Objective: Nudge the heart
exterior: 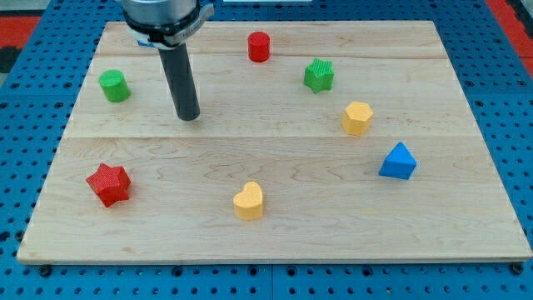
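Camera view: the rod is held upright from the view's top, my tip [189,117] pressed on bare board [275,242], touching nothing. The yellow heart [248,201] is seen well below-right; the green cylinder [114,86] lies left, the red star [109,184] below-left.

My tip [189,117] on the wooden board [275,237], well apart from the yellow heart [248,201].

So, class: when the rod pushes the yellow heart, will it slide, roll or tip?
The yellow heart lies flat and squat on the smooth wooden board, so it will probably slide rather than tip. Its lobed outline suggests an off-centre push may spin it. My tip is well away, toward the view's upper left.
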Controlling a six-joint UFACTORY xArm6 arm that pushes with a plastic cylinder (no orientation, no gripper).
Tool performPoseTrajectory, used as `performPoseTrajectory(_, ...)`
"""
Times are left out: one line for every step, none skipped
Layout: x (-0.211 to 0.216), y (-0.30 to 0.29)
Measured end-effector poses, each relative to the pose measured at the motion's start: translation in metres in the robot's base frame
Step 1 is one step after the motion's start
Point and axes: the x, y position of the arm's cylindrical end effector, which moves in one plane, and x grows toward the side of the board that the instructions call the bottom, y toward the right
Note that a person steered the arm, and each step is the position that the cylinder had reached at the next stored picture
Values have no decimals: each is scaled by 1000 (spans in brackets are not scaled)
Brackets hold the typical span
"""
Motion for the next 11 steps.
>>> performPoseTrajectory(51, 47)
performPoseTrajectory(115, 133)
performPoseTrajectory(187, 134)
performPoseTrajectory(188, 66)
performPoseTrajectory(146, 59)
performPoseTrajectory(131, 58)
performPoseTrajectory(133, 38)
performPoseTrajectory(129, 26)
performPoseTrajectory(127, 17)
performPoseTrajectory(167, 12)
performPoseTrajectory(201, 64)
